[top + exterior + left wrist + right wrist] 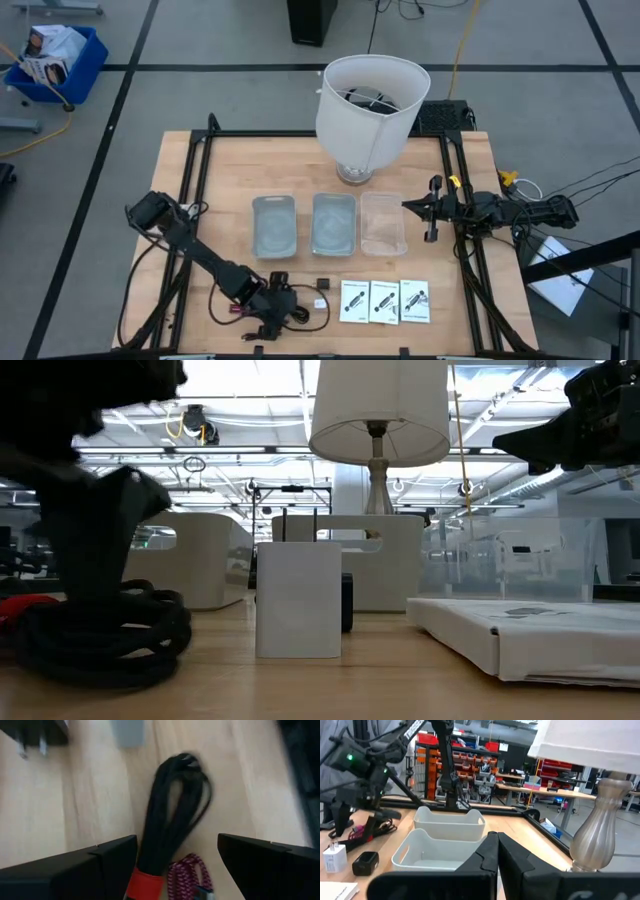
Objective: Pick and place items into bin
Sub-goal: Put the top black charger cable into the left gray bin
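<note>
Near table edge (pixel 200 345), spread left gripper (pixel 175 852) astride black cable (pixel 172 815)

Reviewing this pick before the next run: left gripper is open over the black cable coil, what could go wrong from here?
1. The left gripper straddles the black cable coil with the red-and-white braided cable right beside it; closing may snag both.
2. Only part of the loose coil lies between the fingers, so loops could slip out on the lift.
3. The black cube and white block sit close by and could get dragged.
</note>
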### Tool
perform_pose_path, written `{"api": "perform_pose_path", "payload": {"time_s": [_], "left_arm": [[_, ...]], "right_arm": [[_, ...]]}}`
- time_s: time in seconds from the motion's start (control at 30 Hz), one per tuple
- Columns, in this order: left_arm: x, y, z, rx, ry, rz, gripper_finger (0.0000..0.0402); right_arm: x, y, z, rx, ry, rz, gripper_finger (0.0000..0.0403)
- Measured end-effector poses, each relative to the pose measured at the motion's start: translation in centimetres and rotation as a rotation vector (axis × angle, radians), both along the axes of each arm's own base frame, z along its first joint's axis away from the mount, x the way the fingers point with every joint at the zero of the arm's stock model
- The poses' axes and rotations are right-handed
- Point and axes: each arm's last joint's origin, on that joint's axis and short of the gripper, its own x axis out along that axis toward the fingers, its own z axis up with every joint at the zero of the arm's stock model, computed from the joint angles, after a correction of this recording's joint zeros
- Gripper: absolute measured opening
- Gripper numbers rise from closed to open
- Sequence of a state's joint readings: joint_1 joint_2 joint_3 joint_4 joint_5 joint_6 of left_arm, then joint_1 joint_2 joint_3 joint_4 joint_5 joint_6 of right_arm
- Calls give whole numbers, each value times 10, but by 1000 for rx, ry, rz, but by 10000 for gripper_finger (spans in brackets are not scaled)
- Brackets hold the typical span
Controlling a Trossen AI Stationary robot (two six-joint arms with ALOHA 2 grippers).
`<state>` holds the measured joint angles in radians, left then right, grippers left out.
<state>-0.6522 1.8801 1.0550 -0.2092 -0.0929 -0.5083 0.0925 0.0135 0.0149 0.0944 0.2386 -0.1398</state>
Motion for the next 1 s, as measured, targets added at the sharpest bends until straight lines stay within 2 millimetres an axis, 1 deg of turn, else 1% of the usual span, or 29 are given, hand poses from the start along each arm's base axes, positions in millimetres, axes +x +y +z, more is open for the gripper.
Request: {"api": "perform_pose_path", "payload": {"time_s": [0.1,0.3,0.4,0.5,0.73,0.83,0.93,1.0], "left_arm": [[0,-2,-7,34,-2,-9,283],[3,-1,-8,56,-26,-10,282],[3,0,-7,66,-41,-24,267],[5,2,-7,70,-46,-34,223],[9,5,-7,50,-53,-52,79],[11,3,-6,34,-74,-92,28],[11,2,1,45,-112,-136,26],[11,4,12,65,-153,-131,29]], "right_arm": [[0,0,0,1,0,0,0],[0,0,0,19,-3,1,0],[0,0,0,19,-3,2,0],[0,0,0,19,-3,2,0],[0,0,0,19,-3,2,0],[0,0,0,19,-3,2,0],[0,0,0,19,-2,2,0],[0,0,0,19,-2,2,0]]}}
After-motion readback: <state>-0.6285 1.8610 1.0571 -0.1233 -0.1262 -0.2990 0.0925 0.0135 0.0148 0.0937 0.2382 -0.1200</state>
